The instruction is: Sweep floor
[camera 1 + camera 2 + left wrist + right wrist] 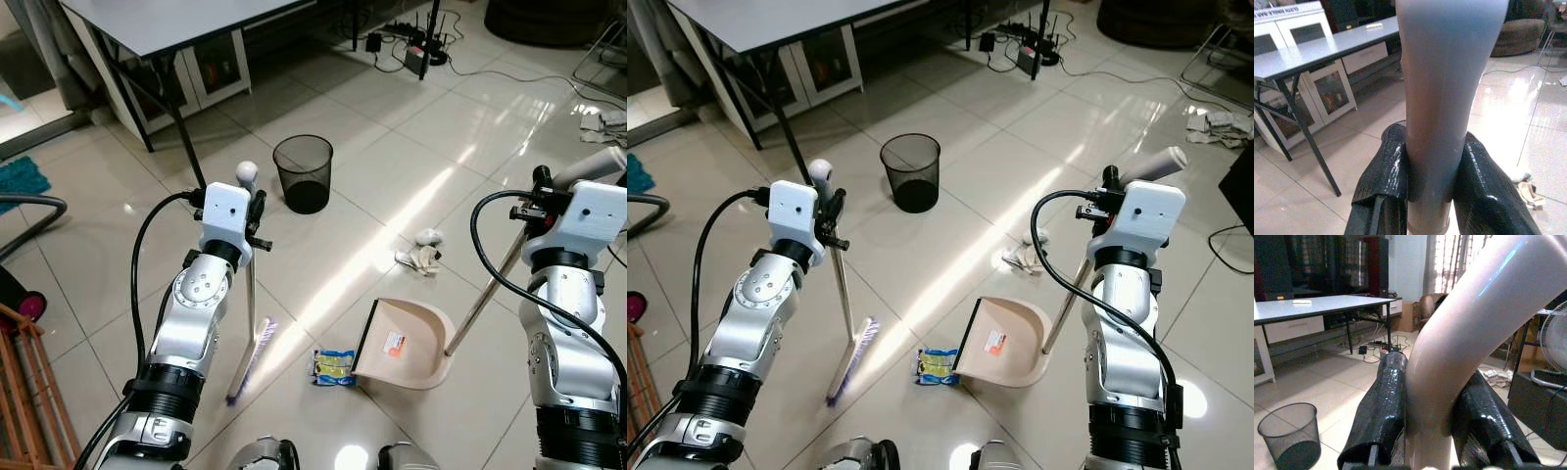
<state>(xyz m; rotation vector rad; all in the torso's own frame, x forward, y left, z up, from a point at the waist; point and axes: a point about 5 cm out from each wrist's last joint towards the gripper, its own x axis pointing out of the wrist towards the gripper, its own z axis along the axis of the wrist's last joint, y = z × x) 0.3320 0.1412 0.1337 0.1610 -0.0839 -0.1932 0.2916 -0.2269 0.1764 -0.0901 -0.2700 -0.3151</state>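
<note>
My left gripper [257,211] is shut on the upper handle of a broom [249,294]; its purple bristles [253,357] rest on the tiled floor. My right gripper [1109,191] is shut on the long handle of a beige dustpan [407,345], which lies on the floor between the arms. A yellow and blue wrapper [334,366] lies just left of the dustpan's black lip. Crumpled white paper [421,253] lies farther off, beyond the pan. In the wrist views the black fingers [1386,181] clamp the grey broom handle [1442,98], and the fingers [1383,406] clamp the pale dustpan handle [1464,342].
A black mesh waste bin [304,173] stands ahead on the floor. A grey table [176,20] with black legs and white cabinets is at the back left. Cables and a power strip [416,49] lie at the back. A wooden rack [24,392] is at the left edge.
</note>
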